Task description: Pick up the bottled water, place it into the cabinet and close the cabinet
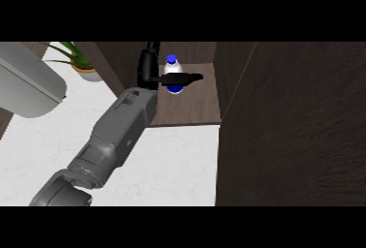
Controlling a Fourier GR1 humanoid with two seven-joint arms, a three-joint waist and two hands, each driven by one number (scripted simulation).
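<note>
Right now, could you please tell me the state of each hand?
Left hand: open beside the bottled water, inside the cabinet.
Right hand: not in view.

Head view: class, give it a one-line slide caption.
Left hand is open beside the bottled water inside the open cabinet.

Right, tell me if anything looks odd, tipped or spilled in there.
Nothing stands out. The water bottle is upright inside the open cabinet, on its shelf, with the left hand open beside it. No spill shows. The potted plant stands upright on the counter.
</note>
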